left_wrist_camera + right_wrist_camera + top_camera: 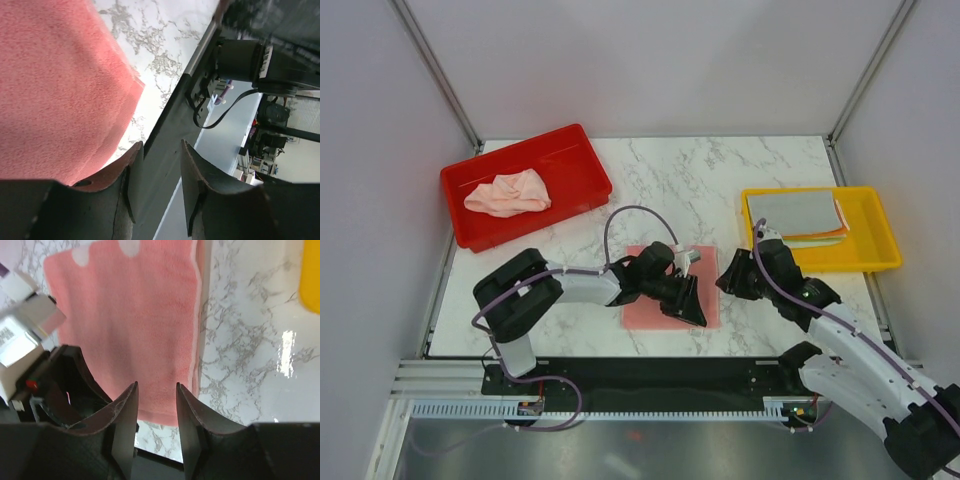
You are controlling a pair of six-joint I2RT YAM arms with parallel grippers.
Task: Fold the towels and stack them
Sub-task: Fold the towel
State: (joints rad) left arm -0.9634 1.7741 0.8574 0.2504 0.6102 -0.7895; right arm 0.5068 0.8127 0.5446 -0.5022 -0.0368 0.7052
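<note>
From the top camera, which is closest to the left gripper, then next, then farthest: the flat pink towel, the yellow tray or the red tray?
1. Flat pink towel, in the middle, right at the left gripper.
2. Yellow tray, off to the right.
3. Red tray, back left, farthest.

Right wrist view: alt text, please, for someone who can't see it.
A pink towel lies flat on the marble table, filling about a third of the frame. In the foreground the dark fingers of the right gripper stand parted and empty; the left arm is at left, a yellow tray corner upper right.
</note>
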